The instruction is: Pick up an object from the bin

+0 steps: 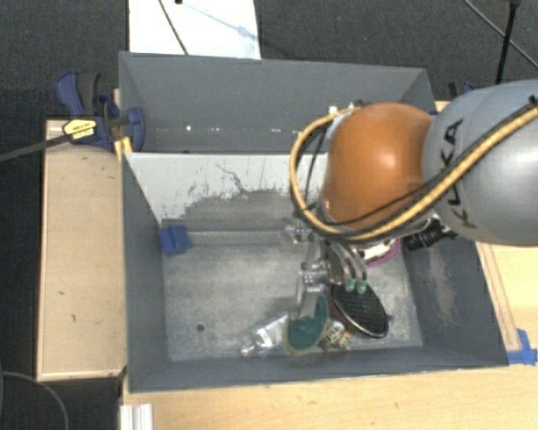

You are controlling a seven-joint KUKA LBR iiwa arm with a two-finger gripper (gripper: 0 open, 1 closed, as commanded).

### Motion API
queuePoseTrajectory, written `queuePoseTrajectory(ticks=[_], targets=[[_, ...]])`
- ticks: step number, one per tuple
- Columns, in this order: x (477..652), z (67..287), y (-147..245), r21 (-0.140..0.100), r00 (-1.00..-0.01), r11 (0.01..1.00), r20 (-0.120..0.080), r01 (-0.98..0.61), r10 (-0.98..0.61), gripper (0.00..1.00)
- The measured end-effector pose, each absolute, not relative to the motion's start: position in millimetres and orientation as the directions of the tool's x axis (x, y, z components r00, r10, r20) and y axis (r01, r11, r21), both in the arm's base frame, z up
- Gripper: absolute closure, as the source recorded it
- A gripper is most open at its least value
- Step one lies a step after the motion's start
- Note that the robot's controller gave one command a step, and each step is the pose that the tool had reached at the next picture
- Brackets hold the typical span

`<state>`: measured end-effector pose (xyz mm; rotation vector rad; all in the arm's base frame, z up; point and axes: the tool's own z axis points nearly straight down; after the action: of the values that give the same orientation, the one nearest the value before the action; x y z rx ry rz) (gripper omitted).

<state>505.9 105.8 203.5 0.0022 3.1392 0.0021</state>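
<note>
The gripper (312, 305) hangs low near the front wall of the bin (224, 285), its tip at a dark teal rounded object (303, 331). I cannot tell how far it is open, nor whether it grips. Just beside lie what may be a black oval brush (363, 313) and a crumpled silvery scrap (267, 336). A blue block (173, 238) sits well apart.

The bin (251, 97) is grey, its far wall scuffed white. The block (173, 238) is blue, the wrapper (267, 337) silvery, the piece (305, 331) teal, the oval (362, 313) black with fine dots, the cover (377, 159) orange.
</note>
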Motion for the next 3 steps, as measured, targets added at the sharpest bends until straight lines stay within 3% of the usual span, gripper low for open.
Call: queuePoseTrajectory(ticks=[1,2,3], targets=[[492.5,69.6,73.9,0.002,-0.949,0.949,-0.001,-0.316,-0.316,0.0],[480.3,72.8,127.5,0.001,-0.967,0.967,-0.015,-0.256,-0.256,0.0],[476.9,70.2,124.7,0.001,-0.969,0.969,-0.004,-0.249,-0.249,1.0]])
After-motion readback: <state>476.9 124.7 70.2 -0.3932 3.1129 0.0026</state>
